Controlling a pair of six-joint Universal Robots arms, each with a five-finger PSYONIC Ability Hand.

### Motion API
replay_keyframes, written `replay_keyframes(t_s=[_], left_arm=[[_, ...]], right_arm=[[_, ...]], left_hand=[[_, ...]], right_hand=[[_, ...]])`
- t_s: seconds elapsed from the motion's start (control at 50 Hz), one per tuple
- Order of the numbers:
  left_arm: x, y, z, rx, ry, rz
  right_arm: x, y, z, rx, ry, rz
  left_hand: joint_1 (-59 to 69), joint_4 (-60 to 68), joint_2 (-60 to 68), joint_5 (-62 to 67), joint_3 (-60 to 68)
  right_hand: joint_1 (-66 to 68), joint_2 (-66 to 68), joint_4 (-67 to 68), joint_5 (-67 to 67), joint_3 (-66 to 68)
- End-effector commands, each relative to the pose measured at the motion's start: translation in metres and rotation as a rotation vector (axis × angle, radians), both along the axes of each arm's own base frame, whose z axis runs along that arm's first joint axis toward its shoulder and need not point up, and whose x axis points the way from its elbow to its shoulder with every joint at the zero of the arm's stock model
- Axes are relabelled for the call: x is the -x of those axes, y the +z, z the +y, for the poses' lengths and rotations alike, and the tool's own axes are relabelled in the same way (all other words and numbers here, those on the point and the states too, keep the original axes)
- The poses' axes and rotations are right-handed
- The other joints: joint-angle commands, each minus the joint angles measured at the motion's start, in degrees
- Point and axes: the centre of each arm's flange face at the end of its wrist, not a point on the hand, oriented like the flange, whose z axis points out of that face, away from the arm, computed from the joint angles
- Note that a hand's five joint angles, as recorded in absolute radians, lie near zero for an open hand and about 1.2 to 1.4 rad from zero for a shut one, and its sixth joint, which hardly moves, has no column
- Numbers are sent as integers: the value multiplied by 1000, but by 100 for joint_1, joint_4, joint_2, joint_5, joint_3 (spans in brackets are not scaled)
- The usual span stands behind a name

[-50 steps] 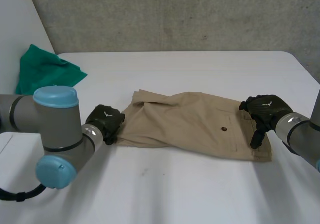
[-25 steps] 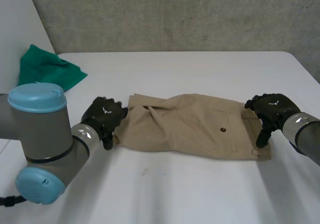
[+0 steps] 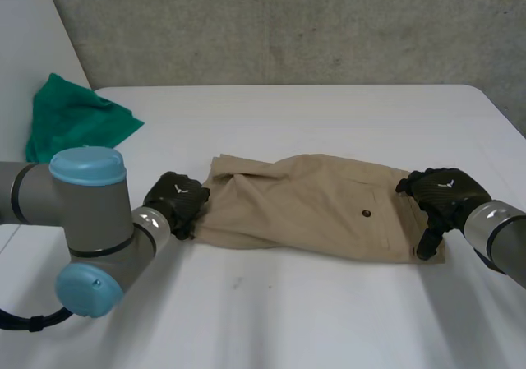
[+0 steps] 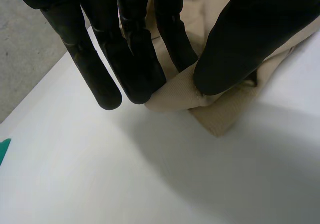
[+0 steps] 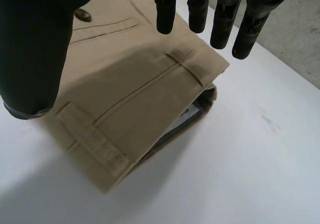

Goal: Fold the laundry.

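Beige shorts (image 3: 312, 205) lie folded lengthwise across the middle of the white table (image 3: 288, 311). My left hand (image 3: 177, 200) is at their leg-end corner. In the left wrist view its thumb (image 4: 240, 44) and fingers (image 4: 135, 59) pinch a bunched fold of the shorts (image 4: 220, 112). My right hand (image 3: 440, 192) is at the waistband end, open. In the right wrist view its straight fingers (image 5: 200, 9) and thumb (image 5: 35, 49) spread just over the waistband and belt loops of the shorts (image 5: 125, 84).
A crumpled green cloth (image 3: 74, 118) lies at the table's far left corner. A grey concrete wall (image 3: 288, 24) stands behind the table. Bare tabletop stretches in front of and behind the shorts.
My left hand loosened at the leg end half a second ago and has closed on the corner again. The right hand has slid slightly toward the front along the waistband end.
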Motion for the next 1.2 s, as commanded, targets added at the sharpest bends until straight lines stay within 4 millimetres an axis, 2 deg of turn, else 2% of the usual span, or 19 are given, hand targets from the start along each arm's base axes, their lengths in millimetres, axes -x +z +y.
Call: replay_keyframes(t_s=[0.02, 0.2, 0.28, 0.3, 0.36, 0.48, 0.56, 0.58, 0.6, 0.62, 0.7, 0.76, 0.8, 0.88, 0.96, 1.0, 1.08, 1.1, 1.2], left_arm=[[-5, 18, 17, 12, -1, -3], [-12, 24, 30, 8, 12, -16], [-15, 22, 34, -11, 20, -30], [-16, 21, 36, -20, 22, -36], [-16, 21, 40, -33, 19, -44], [-17, 32, 42, -14, 20, -31], [-17, 34, 42, -9, 21, -24], [-18, 35, 42, -6, 22, -23], [-18, 36, 42, -3, 22, -21], [-17, 36, 42, -3, 21, -21], [-16, 38, 43, 3, 18, -19], [-16, 44, 45, 17, 17, -10], [-17, 47, 45, 25, 17, -5], [-17, 54, 46, 43, 17, 7], [-18, 62, 44, 74, 18, 22], [-17, 64, 42, 83, 19, 29], [-14, 70, 38, 110, 20, 50], [-13, 72, 36, 120, 19, 57], [-6, 84, 26, 176, 34, 146]], right_arm=[[13, 1, 9, -18, 1, -27], [14, -10, 17, -17, 70, -38], [12, -18, 14, 11, 75, -36], [12, -21, 13, 16, 75, -35], [12, -31, 7, 31, 72, -22], [12, -44, -1, 77, 100, 27], [13, -50, -8, 108, 98, 66], [16, -53, -12, 116, 76, 84], [18, -54, -14, 119, 60, 93], [20, -53, -17, 129, 40, 102], [32, -48, -24, 158, -55, 146], [42, -32, -29, 198, -95, 171], [59, -13, -36, 255, -138, 209], [85, 1, -43, 279, -175, 318], [88, 14, -51, 321, -155, 413], [79, 19, -51, 348, -126, 424], [11, 38, -36, 466, 65, 386], [-14, 44, -24, 505, 141, 362], [-77, 50, 17, 596, 355, 298]], left_hand=[[1560, 1155, 1208, 1400, 1203], [1546, 1141, 1194, 1386, 1188], [121, -284, -231, -39, -236], [-1283, -1688, -1635, -1443, -1640], [-3177, -3582, -3529, -3337, -3534], [-3651, -4056, -4003, -3812, -4009], [-3669, -4074, -4021, -3829, -4026], [-3685, -4090, -4037, -3846, -4043], [-3686, -4091, -4038, -3846, -4043], [-3686, -4091, -4038, -3846, -4043], [-3853, -4259, -4205, -4014, -4211], [-3954, -4359, -4306, -4115, -4312], [-4022, -4427, -4374, -4182, -4379], [-4139, -4544, -4491, -4300, -4497], [-4391, -4796, -4743, -4551, -4749], [-4459, -4864, -4811, -4620, -4817], [-4929, -5335, -5281, -5090, -5287], [-4947, -5352, -5299, -5107, -5304], [-4997, -5403, -5349, -5158, -5355]], right_hand=[[1167, 1080, 993, 934, 1105], [1354, 1267, 1181, 1121, 1293], [1354, 1267, 1181, 1121, 1293], [1354, 1267, 1181, 1121, 1293], [1354, 1267, 1180, 1121, 1293], [1673, 1586, 1499, 1440, 1611], [2948, 2860, 2774, 2714, 2886], [4834, 4747, 4660, 4601, 4772], [5836, 5748, 5662, 5602, 5774], [6822, 6735, 6648, 6589, 6760], [6832, 6745, 6658, 6599, 6770], [6832, 6745, 6658, 6599, 6770], [6832, 6745, 6658, 6599, 6770], [6832, 6745, 6658, 6599, 6770], [6832, 6745, 6658, 6599, 6770], [6832, 6745, 6658, 6599, 6770], [6832, 6745, 6658, 6599, 6770], [6832, 6745, 6658, 6599, 6770], [6832, 6745, 6658, 6599, 6770]])
